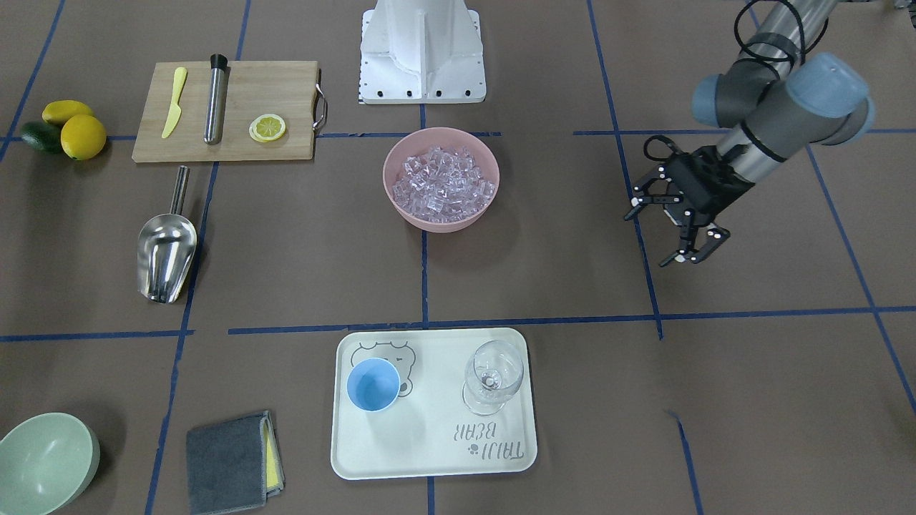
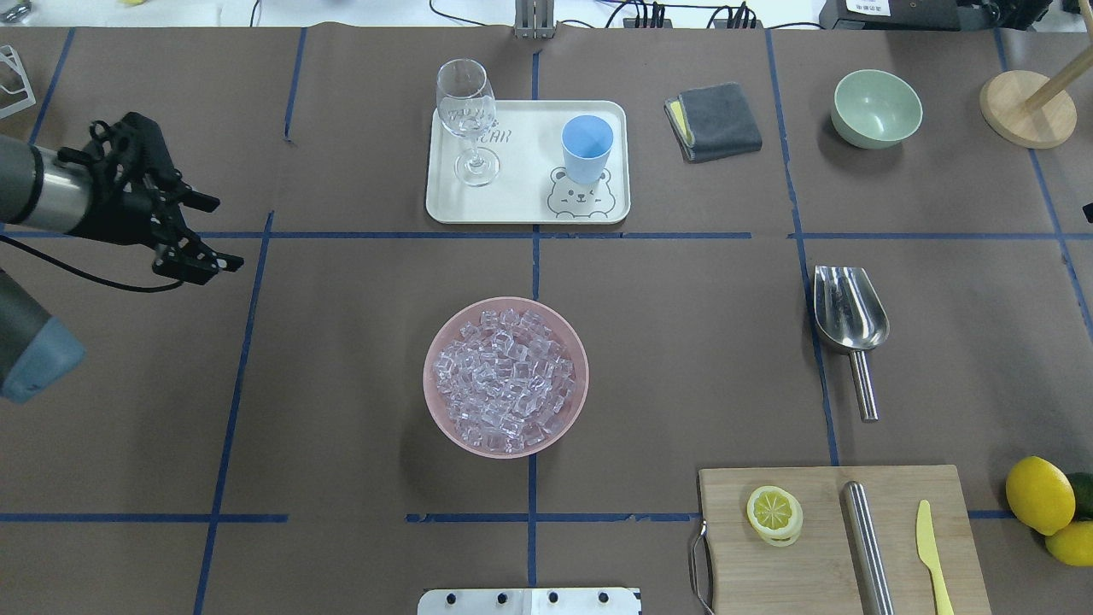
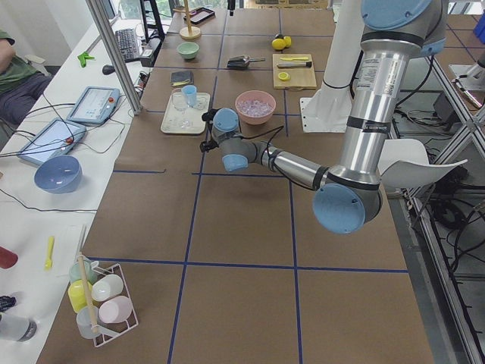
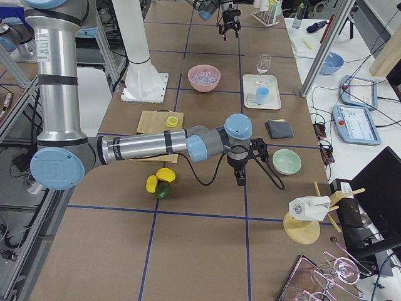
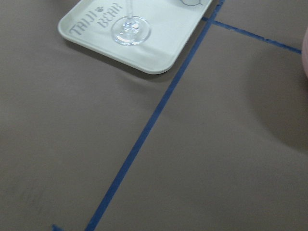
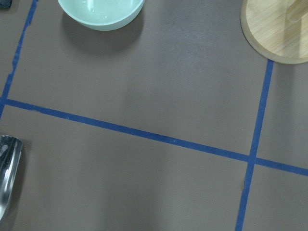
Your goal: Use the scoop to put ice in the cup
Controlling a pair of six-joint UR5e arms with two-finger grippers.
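Observation:
The ice [image 1: 444, 179] is a heap of clear cubes in a pink bowl [image 2: 444, 342] at the table's middle. The light-blue cup [image 1: 373, 384] stands upright on a white tray [image 2: 521, 201]. The steel scoop [image 2: 847, 312] lies on the table on the robot's right, handle toward the robot. My left gripper [image 2: 224, 235] is open and empty above bare table, far left of the bowl. My right gripper [image 4: 241, 175] shows in the exterior right view, near the pale green bowl; I cannot tell whether it is open or shut. The scoop's edge shows in the right wrist view [image 6: 7, 178].
A stemmed glass [image 2: 465, 111] stands on the tray beside the cup. A grey cloth [image 2: 716, 120], a green bowl [image 2: 877, 107] and a wooden stand [image 2: 1025, 107] lie at the far right. A cutting board [image 2: 841, 547] holds a lemon slice, steel cylinder and yellow knife; lemons [image 2: 1042, 495] lie beside it.

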